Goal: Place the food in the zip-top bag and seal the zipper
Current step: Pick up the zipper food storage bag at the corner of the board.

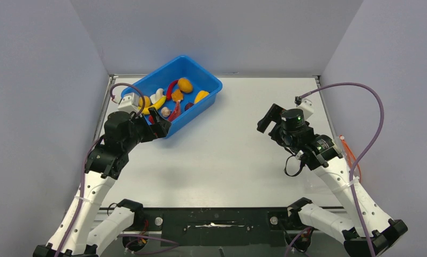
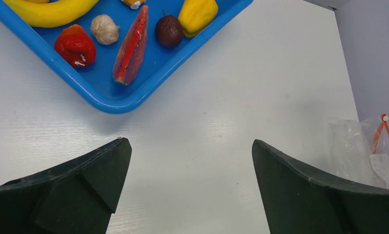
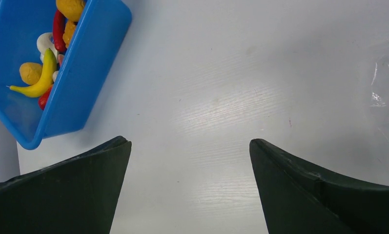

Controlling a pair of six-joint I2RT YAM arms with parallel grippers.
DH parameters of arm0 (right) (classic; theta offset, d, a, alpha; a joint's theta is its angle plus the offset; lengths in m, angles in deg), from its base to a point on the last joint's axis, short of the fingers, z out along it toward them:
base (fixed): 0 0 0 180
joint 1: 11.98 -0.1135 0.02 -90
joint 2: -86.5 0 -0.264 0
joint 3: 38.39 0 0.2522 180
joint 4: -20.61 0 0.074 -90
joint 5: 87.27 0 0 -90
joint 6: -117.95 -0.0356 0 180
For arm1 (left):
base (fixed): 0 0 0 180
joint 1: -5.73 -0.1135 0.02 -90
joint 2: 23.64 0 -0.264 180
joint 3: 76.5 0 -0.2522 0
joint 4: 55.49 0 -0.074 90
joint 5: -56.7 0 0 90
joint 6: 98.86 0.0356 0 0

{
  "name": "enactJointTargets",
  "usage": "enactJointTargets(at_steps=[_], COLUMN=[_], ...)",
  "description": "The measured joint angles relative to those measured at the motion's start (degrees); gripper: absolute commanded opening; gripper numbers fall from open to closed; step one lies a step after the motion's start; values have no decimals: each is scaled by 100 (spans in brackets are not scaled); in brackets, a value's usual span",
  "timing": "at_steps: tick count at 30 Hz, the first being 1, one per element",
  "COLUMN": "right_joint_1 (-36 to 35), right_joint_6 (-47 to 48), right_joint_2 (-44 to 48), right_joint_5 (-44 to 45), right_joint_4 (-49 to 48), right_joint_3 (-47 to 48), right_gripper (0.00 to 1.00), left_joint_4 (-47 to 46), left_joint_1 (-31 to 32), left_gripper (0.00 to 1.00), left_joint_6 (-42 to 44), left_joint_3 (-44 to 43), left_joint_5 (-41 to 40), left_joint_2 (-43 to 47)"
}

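Your left claw [image 1: 158, 122] is spread wide with nothing between its fingers; it hangs high at the near corner of the blue tub [image 1: 214, 85], in the upper left of the top view. From its own wrist camera, the two dark fingers [image 2: 80, 185] fill the lower corners with bare white table [image 2: 207, 97] between them, and the tub's corner sits just beyond, in the upper left of that frame. The food is all in the tub: a red lump [image 2: 75, 46], a white garlic [image 2: 104, 29], a pink-red slice [image 2: 132, 46] lying lengthwise, a dark round fruit [image 2: 169, 30], a yellow pepper [image 2: 197, 13], and a banana [image 2: 51, 12] cut off by the top edge. Your right claw [image 1: 269, 119] is likewise spread wide and empty, raised over the table right of centre in the top view, well apart from the tub and pointing toward it. In its wrist view the tub lies in the upper left, with a red chili [image 3: 59, 29] and an orange lump [image 3: 30, 72] showing inside. The clear bag [image 2: 351, 146] lies crumpled at the table's far right edge, beside the right arm's forearm and close to the grey wall, its red-orange zipper strip [image 2: 388, 141] curving along one side. You cannot tell from these views whether that strip is pressed shut.
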Motion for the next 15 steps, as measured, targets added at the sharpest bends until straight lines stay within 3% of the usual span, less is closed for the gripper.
enactJointTargets(at_steps=[15], right_joint_1=[754], right_joint_6=[-79], right_joint_2=[-614], right_joint_5=[57], right_joint_4=[638], right_joint_3=[103], right_gripper=[98], left_joint_4=[-212], left_joint_1=[0], left_gripper=[98], left_joint_6=[20], left_joint_3=[494], left_joint_5=[-63], left_joint_2=[24])
